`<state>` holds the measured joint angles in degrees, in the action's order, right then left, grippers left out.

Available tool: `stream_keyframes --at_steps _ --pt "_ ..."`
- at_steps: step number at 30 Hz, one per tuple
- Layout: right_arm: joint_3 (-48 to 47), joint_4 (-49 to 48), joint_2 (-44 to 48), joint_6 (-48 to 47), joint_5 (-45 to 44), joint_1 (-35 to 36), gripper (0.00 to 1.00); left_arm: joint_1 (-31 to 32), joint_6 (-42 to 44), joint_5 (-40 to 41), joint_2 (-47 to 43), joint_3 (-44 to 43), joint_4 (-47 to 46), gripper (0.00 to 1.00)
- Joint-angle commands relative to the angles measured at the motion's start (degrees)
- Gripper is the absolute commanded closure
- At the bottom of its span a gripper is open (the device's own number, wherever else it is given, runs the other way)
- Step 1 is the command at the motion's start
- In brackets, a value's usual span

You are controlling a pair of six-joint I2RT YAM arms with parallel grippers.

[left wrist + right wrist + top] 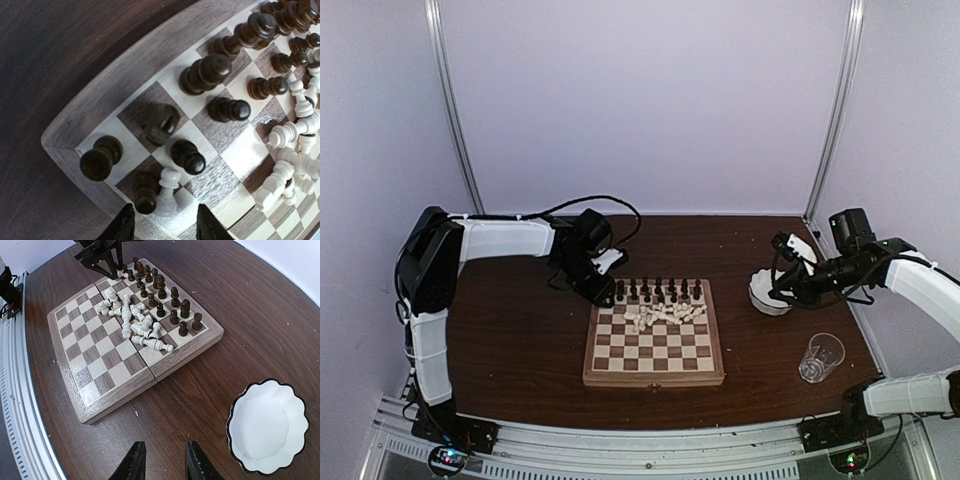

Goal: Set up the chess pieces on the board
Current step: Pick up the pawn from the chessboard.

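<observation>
L gripper (162,227) released above white pawn (168,191), wrist cam only; R gripper (165,460) released, empty, nr bowl (270,425).

The left arm (505,238) reaches forward and bends inward at the elbow. The left gripper (165,222) points down with its jaws parted and nothing between them. The right arm (920,280) folds inward, and the right gripper (164,460) tilts downward, its jaws likewise apart and empty.

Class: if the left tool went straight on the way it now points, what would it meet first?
Probably the white pawn standing beside a dark piece; depth is unclear.
</observation>
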<state>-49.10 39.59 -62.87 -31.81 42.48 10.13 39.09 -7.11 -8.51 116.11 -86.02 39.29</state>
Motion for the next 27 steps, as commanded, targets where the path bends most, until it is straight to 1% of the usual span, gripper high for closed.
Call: stream_keyframes --at_steps 1,17,27 --pt "0.3 -0.7 0.8 -0.9 0.9 -0.2 0.71 -0.2 0.5 0.6 1.1 -2.1 0.0 0.57" --pt "0.5 -0.7 0.5 -1.1 0.7 -0.2 0.71 0.5 0.8 0.2 2.2 -2.2 0.3 0.65" --pt "0.6 -0.7 0.5 -1.1 0.6 -0.2 0.71 1.2 0.6 2.6 3.2 -2.8 2.5 0.73"
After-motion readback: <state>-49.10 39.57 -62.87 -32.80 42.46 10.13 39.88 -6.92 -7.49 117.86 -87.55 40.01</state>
